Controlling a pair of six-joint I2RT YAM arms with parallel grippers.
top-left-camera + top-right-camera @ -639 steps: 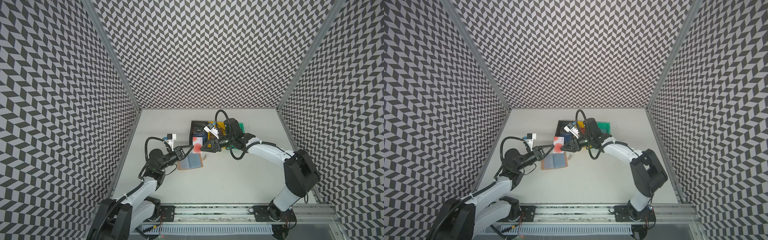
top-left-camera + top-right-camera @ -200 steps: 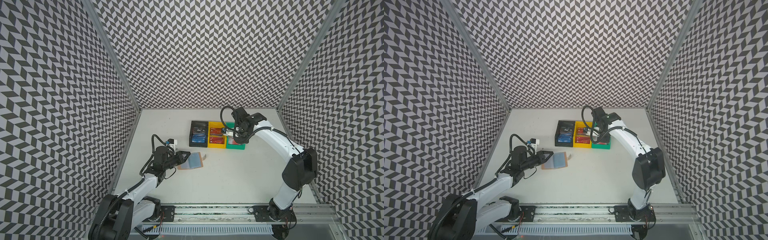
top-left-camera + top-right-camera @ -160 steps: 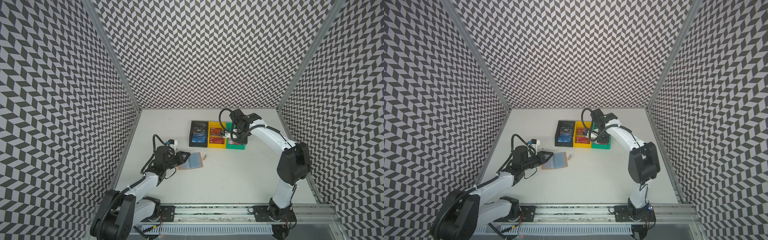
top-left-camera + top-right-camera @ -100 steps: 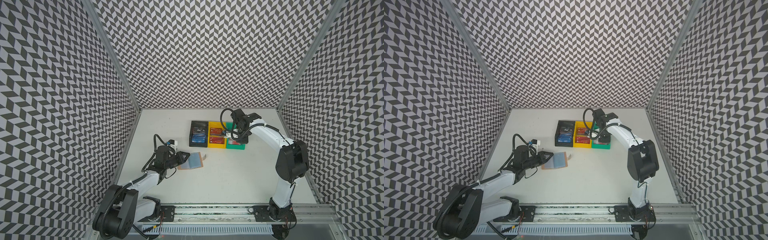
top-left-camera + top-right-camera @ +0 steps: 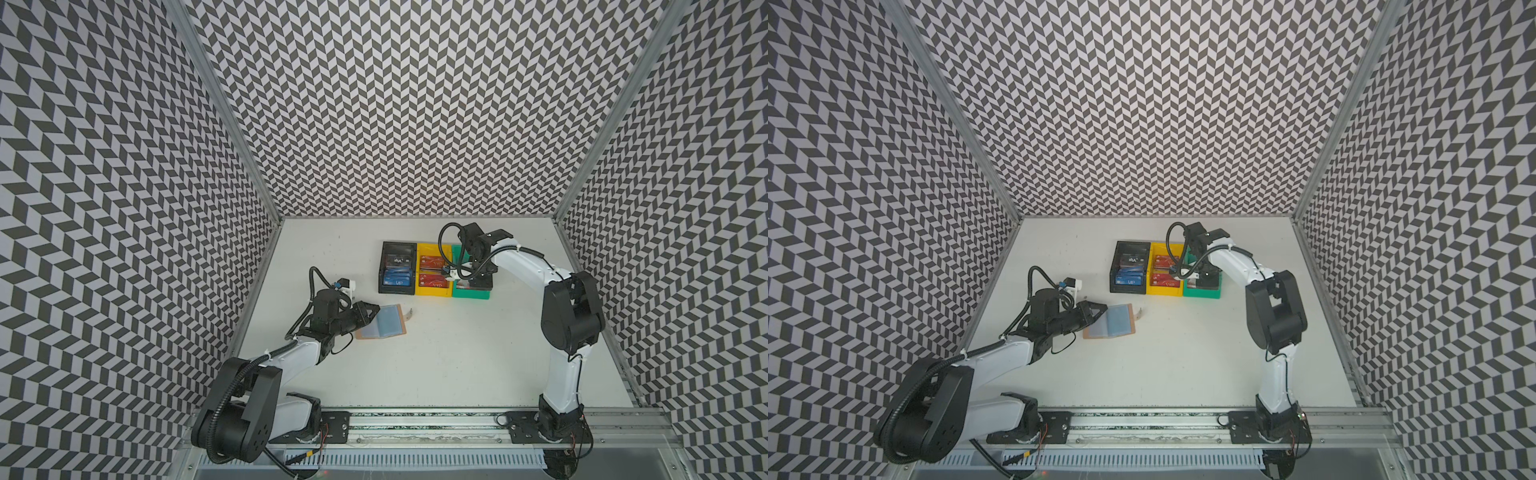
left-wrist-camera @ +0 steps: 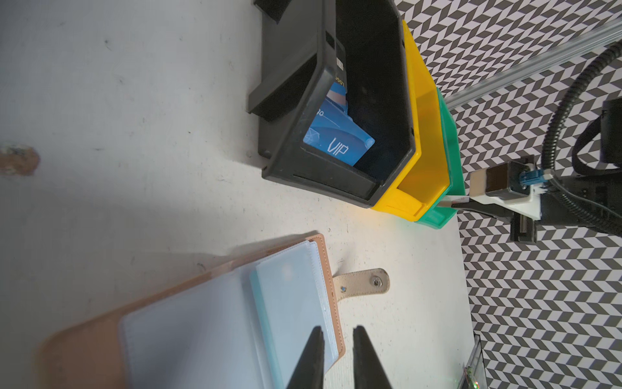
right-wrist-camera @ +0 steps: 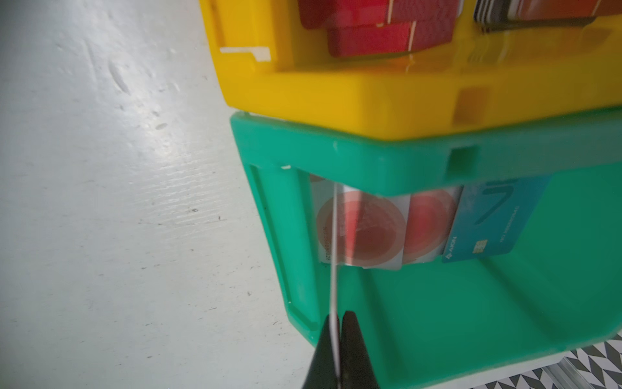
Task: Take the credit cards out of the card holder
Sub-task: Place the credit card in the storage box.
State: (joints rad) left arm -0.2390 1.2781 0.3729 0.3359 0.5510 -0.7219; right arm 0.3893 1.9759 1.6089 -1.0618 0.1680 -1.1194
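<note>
Tabletop cell, seen from above and from both wrists. Three open-topped moulded plastic bins stand touching in a row on the scuffed white table (image 5: 415,365). The black bin (image 5: 398,291) holds glossy blue "VIP" cards (image 6: 336,144) and the yellow bin (image 5: 434,292) holds red cards (image 7: 370,37). The green bin (image 7: 437,303) holds pale cards (image 7: 367,232) printed with red circles and a teal card (image 7: 494,222); its rim hides the upper edges of these. The card holder (image 5: 382,322), a tan stitched leather-like bifold, lies open and flat, close in front of the black bin on the left arm's side. Its pale blue-grey clear sleeves face upward and its rounded snap tab (image 6: 363,281) sticks out sideways. The left gripper (image 6: 336,336) hovers at the holder's end opposite the tab, jaws a narrow gap apart with nothing between them; contact with the sleeves cannot be told. The right gripper (image 7: 336,321) is closed on a held card (image 7: 334,269) above the green bin. This card is thin and rigid, seen edge-on as a white line crossing in front of a pale card. In both top views this gripper covers part of that bin. About three seconds earlier both grippers met over the holder, the left one holding a pale-and-red card there. Since then the right arm has swung to the bins, while the holder has kept its place. Chevron-patterned walls (image 5: 415,104) enclose the cell.
</note>
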